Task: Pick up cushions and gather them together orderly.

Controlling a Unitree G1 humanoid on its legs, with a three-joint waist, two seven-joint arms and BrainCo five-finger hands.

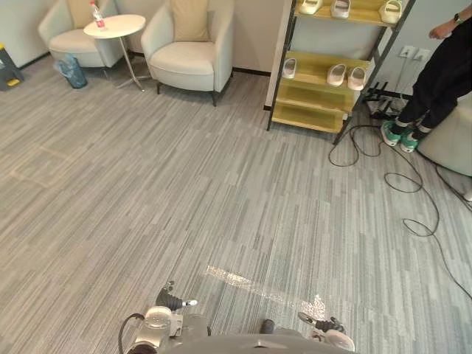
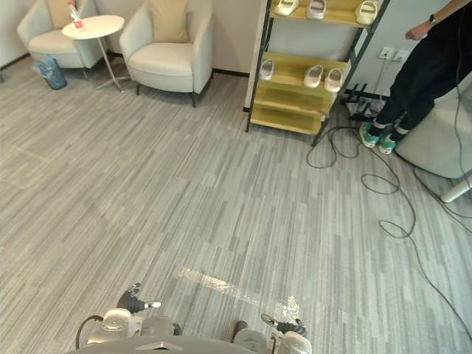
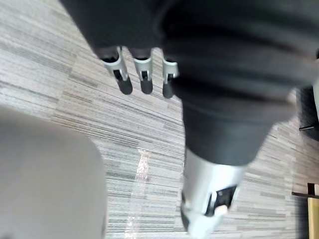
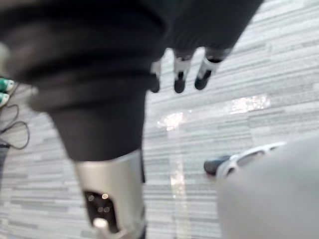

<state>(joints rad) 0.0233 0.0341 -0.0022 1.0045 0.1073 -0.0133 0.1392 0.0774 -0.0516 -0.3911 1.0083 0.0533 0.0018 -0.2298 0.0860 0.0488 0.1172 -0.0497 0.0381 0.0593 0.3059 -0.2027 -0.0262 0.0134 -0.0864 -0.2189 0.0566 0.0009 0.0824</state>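
Both my hands hang low at the bottom edge of the frame, left hand (image 3: pixel 144 79) and right hand (image 4: pixel 179 74), fingers straight, relaxed, slightly apart, holding nothing over the grey carpet (image 1: pixel 221 192). The cushions sit far off at the upper left: one tan cushion (image 1: pixel 190 18) upright against the back of the near armchair (image 1: pixel 188 51), another cushion (image 1: pixel 80 10) in the far armchair (image 1: pixel 66 37), a round side table (image 1: pixel 114 26) between them. They lie apart, each on its own seat. I judge this a stage of travel rather than grasping; whatever comes next calls for closing the distance to the chairs.
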